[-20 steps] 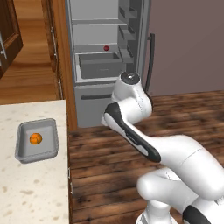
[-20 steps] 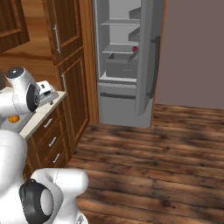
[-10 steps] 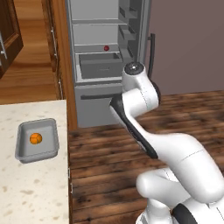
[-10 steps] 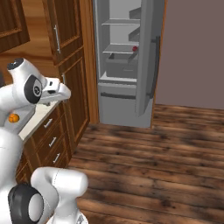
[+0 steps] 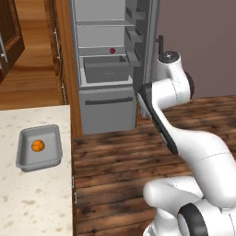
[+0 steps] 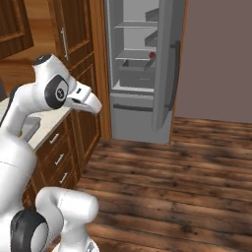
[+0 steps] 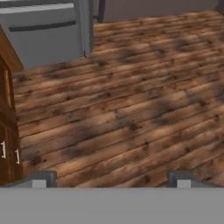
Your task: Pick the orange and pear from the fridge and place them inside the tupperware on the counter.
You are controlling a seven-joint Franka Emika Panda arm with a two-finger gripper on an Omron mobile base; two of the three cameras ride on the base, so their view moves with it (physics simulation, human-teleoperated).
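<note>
Since a second ago: arm has swung away from the bench toward the fridge; in the left base view its white upper link, earlier beside the tupperware's side of the floor, now stands in front of the fridge door edge. Orange and tupperware lie as they did.
Gripper: the gripper (image 7: 110, 178) shows as two grey tips at the bottom of the hand view, set wide apart with nothing between them; it looks down at bare wooden floor.
Orange: the orange (image 5: 38, 146) sits inside the tupperware (image 5: 21, 162) on the bench (image 5: 32, 203), so that half looks done.
Pear: the pear (image 5: 112, 50) rests on a pale shelf of the open fridge (image 5: 107, 98), just above the grey drawer (image 5: 105, 69); from the right base view it shows as a red dot (image 6: 152, 55) near the door-side edge of that shelf.
Deciding relation: pear lies ahead of and above the gripper, deeper into the fridge; my guess is the hand must lift and tip forward to face the shelf.
Long axis: none worth minding; the pear looks roundish.
Hard to make out: pear is tiny and blurred, its stem end unreadable; in the left base view the arm's own link covers the gripper.
</note>
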